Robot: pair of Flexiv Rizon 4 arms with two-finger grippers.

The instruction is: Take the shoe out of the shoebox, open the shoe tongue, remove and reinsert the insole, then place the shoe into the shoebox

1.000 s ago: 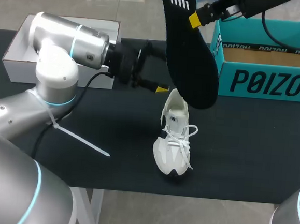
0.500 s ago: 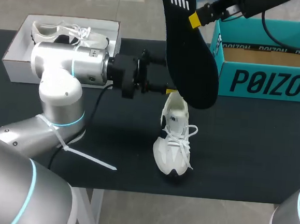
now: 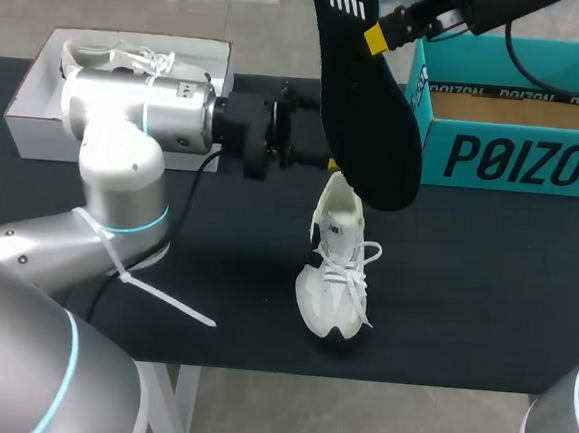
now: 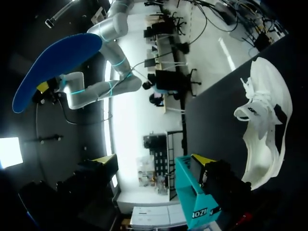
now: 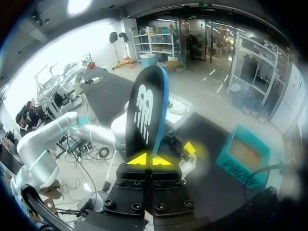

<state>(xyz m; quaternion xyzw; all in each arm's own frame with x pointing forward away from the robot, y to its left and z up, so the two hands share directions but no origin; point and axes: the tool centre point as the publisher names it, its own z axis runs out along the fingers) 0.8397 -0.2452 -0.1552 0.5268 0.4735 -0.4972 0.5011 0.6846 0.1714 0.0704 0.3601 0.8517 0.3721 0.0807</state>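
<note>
Even light covers the table; wrist views glare.

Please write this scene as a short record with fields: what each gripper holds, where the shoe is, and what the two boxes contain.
shoe: white lace-up sneaker, on the black table, outside both boxes
right gripper: shut on the flat black insole, high above the sneaker
left gripper: open, empty, near the sneaker's heel
teal cardboard shoebox: open, no shoe visible inside
white cardboard box: holds a second white shoe
</note>
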